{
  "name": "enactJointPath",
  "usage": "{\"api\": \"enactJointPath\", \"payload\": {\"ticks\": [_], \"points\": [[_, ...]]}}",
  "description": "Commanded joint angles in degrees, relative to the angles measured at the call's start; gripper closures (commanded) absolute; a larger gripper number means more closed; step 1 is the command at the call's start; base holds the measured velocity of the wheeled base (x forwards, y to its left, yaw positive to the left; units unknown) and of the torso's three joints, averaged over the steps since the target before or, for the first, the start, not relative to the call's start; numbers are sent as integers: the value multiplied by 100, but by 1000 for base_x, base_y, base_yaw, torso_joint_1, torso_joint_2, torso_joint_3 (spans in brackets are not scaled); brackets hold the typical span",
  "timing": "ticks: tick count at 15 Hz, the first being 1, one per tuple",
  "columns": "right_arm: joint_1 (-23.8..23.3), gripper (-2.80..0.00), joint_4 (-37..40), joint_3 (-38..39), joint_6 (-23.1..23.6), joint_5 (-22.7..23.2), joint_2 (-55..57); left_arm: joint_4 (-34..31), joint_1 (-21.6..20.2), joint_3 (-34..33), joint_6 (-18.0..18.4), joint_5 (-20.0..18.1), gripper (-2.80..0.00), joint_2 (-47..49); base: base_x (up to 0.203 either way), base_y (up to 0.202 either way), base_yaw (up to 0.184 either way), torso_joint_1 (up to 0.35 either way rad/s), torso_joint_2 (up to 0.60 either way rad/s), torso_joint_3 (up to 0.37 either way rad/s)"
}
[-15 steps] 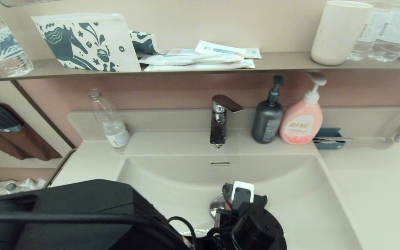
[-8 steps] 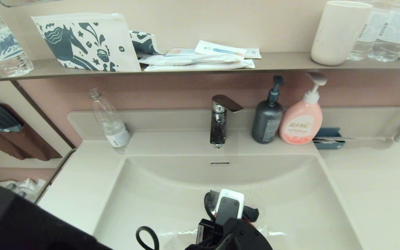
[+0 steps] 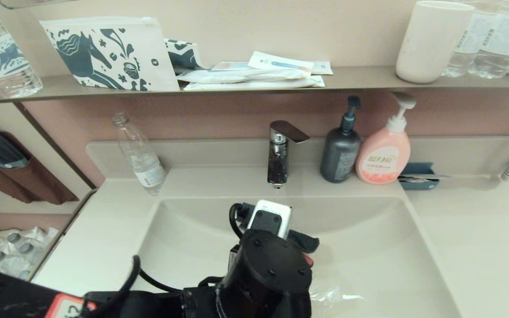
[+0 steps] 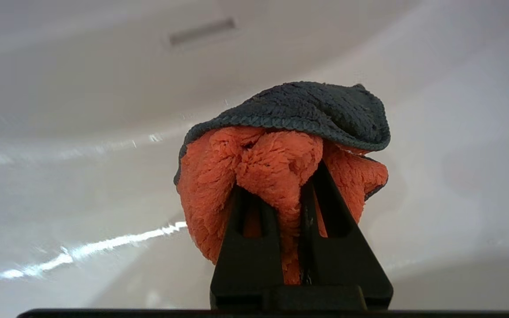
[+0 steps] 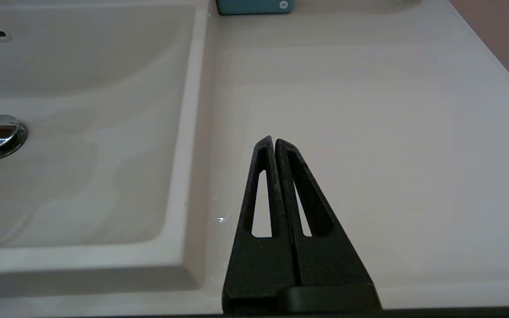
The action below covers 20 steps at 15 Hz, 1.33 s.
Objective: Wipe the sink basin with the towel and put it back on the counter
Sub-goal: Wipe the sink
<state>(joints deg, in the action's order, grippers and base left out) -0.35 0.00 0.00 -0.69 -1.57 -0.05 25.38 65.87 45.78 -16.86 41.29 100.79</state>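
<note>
Clamping the towel in our left gripper, bunched inside the basin below the overflow slot, our right gripper pinched together, holding nothing, above the counter.

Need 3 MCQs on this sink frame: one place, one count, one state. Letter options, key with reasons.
1. Where is the towel?
A. on the wall shelf
B. in the left pincer, inside the sink basin
C. on the counter

2. How many pump bottles stand right of the faucet?
A. two
B. none
C. four

3. The right pincer is:
A. wide open
B. clamping the towel
C. shut, empty, above the counter

Key: B, the left wrist view shows the pincer clamped on orange cloth; A, one dark grey, one pink; C, fingers together, nothing between.
</note>
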Motion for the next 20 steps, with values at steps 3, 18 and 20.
{"api": "enactJointPath", "payload": {"ticks": [3,18,20], "points": [[0,0,0,0,-2,-1,5,25,-211,246,338,-11,0,-341,0,0,0,0,0,0],[0,0,163,-77,90,43,11,195,-189,1092,164,-366,0,-508,0,0,0,0,0,0],[6,0,624,-298,100,51,25,195,-145,1057,71,-358,0,-509,0,0,0,0,0,0]]}}
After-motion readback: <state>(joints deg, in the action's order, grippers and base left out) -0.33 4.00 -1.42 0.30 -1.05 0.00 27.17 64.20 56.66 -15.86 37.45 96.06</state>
